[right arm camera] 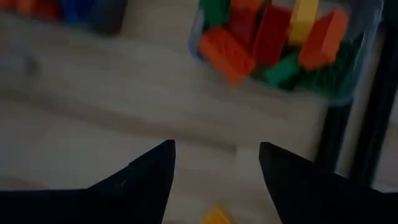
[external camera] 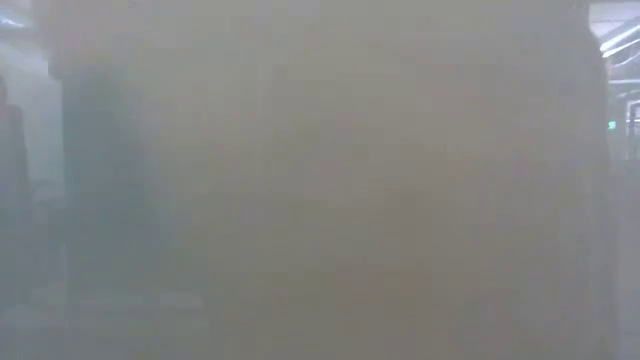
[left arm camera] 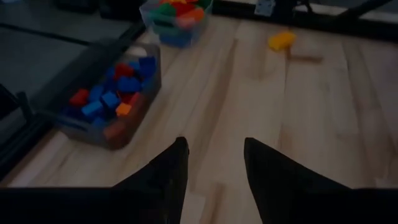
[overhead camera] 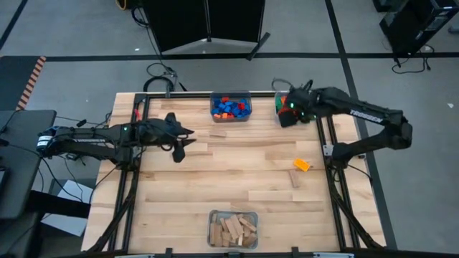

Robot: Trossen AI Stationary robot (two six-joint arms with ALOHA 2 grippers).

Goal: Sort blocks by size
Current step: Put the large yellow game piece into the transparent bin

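Note:
My left gripper [overhead camera: 183, 142] [left arm camera: 214, 146] hangs open over the table's left half with nothing between its fingers. My right gripper [overhead camera: 286, 117] [right arm camera: 214, 149] is open over the bare wood beside the far right bin [right arm camera: 292, 46], which holds large red, orange, green and yellow blocks. A bit of yellow [right arm camera: 216, 216] shows low between its fingers; I cannot tell what it is. A far middle bin [overhead camera: 230, 107] [left arm camera: 112, 99] holds small blue, red and orange blocks. A yellow-orange block [overhead camera: 302, 165] [left arm camera: 281, 40] and a tan wooden block [overhead camera: 295, 179] lie loose on the table's right side.
A clear bin of tan wooden blocks [overhead camera: 233, 229] stands at the near edge, in the middle. Black frame rails [overhead camera: 133, 193] run along the table's left and right sides. The wood between the bins is free. The low view is fogged over and shows nothing clearly.

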